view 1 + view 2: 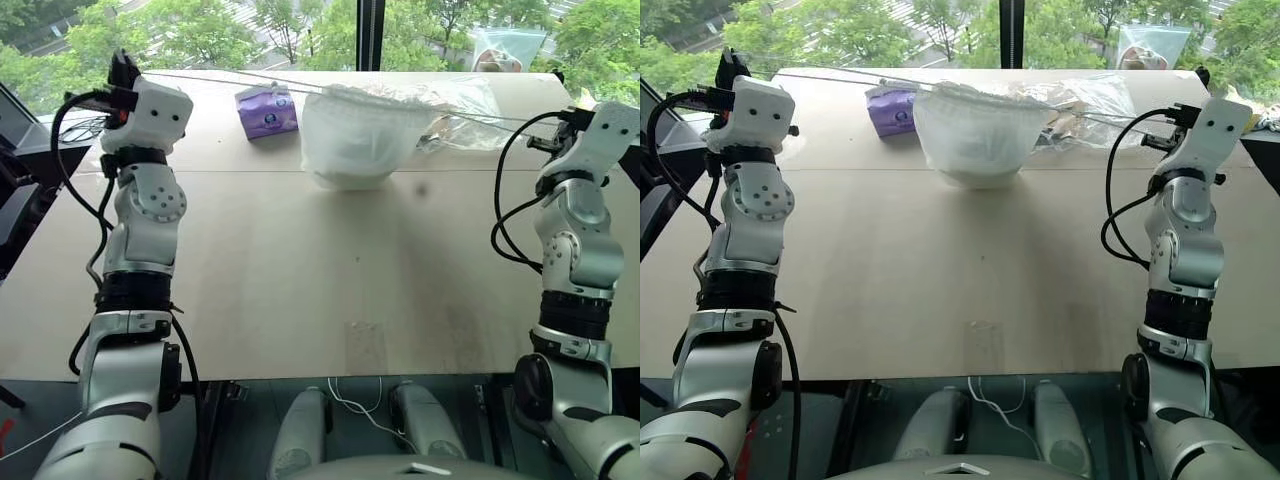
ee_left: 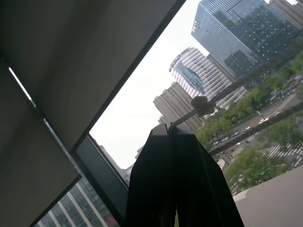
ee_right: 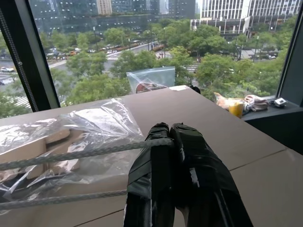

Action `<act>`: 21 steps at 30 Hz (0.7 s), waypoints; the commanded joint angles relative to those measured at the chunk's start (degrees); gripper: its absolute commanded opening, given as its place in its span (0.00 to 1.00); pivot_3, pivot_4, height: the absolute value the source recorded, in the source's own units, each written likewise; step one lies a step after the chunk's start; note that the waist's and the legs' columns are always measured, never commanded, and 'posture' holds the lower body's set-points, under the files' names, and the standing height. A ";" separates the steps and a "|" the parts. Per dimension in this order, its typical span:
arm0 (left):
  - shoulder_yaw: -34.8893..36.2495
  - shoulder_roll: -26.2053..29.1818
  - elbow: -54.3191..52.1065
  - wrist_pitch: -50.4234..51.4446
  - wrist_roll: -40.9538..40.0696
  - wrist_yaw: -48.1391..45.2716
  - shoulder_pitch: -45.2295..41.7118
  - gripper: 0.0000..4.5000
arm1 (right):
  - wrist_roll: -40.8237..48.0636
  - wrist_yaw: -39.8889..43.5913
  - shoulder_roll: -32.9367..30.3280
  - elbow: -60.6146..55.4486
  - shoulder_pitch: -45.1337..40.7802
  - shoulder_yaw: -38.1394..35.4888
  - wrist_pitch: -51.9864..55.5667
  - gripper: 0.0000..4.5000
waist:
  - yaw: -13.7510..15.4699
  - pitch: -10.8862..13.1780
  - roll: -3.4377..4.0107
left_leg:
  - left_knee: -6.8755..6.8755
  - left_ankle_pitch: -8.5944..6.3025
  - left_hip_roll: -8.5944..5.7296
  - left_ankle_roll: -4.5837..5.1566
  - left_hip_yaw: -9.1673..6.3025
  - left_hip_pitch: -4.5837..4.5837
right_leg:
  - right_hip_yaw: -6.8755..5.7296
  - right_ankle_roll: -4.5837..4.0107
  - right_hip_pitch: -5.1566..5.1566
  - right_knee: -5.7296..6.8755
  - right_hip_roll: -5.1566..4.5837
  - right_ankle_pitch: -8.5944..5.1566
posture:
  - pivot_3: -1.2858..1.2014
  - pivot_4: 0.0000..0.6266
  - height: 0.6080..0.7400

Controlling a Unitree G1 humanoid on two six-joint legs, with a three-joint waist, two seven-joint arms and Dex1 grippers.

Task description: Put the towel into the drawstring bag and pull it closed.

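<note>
The left gripper (image 2: 173, 135) has its two black fingers (image 2: 156, 175) pressed together on a thin white cord (image 2: 185, 116) whose knotted end sticks out just past the tips. The right gripper (image 3: 169, 130) is likewise clamped, its black fingers (image 3: 194, 156) pinching a second white cord (image 3: 71, 154) that runs away from them over the desk.

Both arms are held up and spread wide, one near each side edge of the pale wooden desk (image 1: 300, 290). From each hand the cords stretch taut toward the middle at the far side of the desk, where they meet the mouth of the thin, translucent white fabric drawstring bag (image 1: 352, 140). The bag hangs from the cords as a rounded, bulging pouch with its bottom on or just over the desk; its mouth looks gathered along the cord line. The towel cannot be made out through the fabric.

Just beside the bag, toward the left arm, lies a small purple tissue pack (image 1: 266, 110). On the other side, touching the bag, lies a crumpled clear plastic bag with tan contents (image 3: 71, 137). Another clear bag (image 3: 151, 79) stands at the desk's far edge by the window.
</note>
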 commanded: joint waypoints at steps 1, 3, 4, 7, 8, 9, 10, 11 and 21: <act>8.61 -0.58 2.29 4.77 -5.88 4.16 1.81 0.01 | -0.23 -6.27 -0.82 -0.36 0.81 -7.04 1.18 0.00 | 0.01 0.00 0.00 | 0.01 0.00 -0.01 0.00 0.01 0.00 | 0.00 0.00 0.00 0.01 -0.02 0.00 | 0.52 0.24 1.00; 12.59 -1.96 3.51 7.13 -9.43 6.21 3.47 0.01 | 1.46 -10.09 0.68 -0.28 0.94 -10.39 2.32 0.00 | -0.11 0.00 0.00 | 0.02 0.00 -0.02 0.00 0.03 0.01 | 0.00 0.01 0.00 0.02 -0.04 0.00 | 0.52 0.24 1.00; 13.88 -2.28 3.94 7.82 -10.50 7.02 4.14 0.01 | 2.07 -11.62 1.21 -0.23 0.99 -11.70 2.67 0.00 | -0.17 0.00 0.00 | 0.03 0.00 -0.02 0.00 0.03 0.01 | 0.00 0.01 0.00 0.05 -0.04 0.00 | 0.52 0.24 1.00; 16.39 -2.62 3.26 10.60 -12.10 9.66 6.24 0.01 | 4.22 -17.18 2.83 0.08 1.07 -15.99 3.84 0.00 | -0.10 0.00 0.00 | 0.03 0.00 0.00 0.00 0.01 0.02 | -0.01 0.00 -0.01 0.13 -0.03 0.00 | 0.52 0.24 1.00; 16.51 -2.58 2.82 11.13 -12.31 10.11 6.59 0.01 | 4.78 -18.29 3.03 0.13 1.08 -16.62 4.06 0.00 | -0.07 0.00 0.00 | 0.04 0.00 0.00 0.00 0.00 0.02 | -0.02 0.00 -0.01 0.13 -0.03 0.01 | 0.52 0.24 1.00; 16.08 -2.71 2.64 11.24 -12.74 9.58 6.58 0.01 | 5.83 -18.09 3.16 0.43 1.00 -16.61 4.42 0.00 | -0.06 0.00 0.00 | 0.05 0.00 -0.01 0.00 0.00 0.02 | -0.02 0.00 -0.01 0.14 -0.03 0.01 | 0.52 0.24 1.00; 15.67 -2.94 2.54 11.08 -13.30 9.12 6.46 0.01 | 6.80 -17.50 3.12 0.69 0.93 -16.07 4.73 0.00 | 0.02 0.00 0.00 | 0.07 0.00 -0.02 0.00 0.00 0.02 | -0.02 0.00 -0.01 0.16 -0.04 0.01 | 0.52 0.24 1.00; 15.12 -3.27 2.54 10.60 -14.05 8.39 6.18 0.01 | 7.83 -16.03 2.87 0.90 0.83 -14.82 5.20 0.00 | 0.03 0.00 0.00 | 0.10 0.00 -0.03 0.00 0.00 0.02 | -0.02 0.00 0.00 0.16 -0.04 0.01 | 0.52 0.24 1.00; 5.55 -11.77 3.76 4.41 -29.92 -25.26 0.14 0.01 | 20.22 12.41 -1.94 -7.38 4.18 5.41 23.06 0.00 | -0.11 -0.01 -0.01 | 0.14 0.00 -0.06 0.01 0.00 -0.01 | -0.02 0.01 0.01 0.15 -0.03 0.00 | 0.52 0.24 1.00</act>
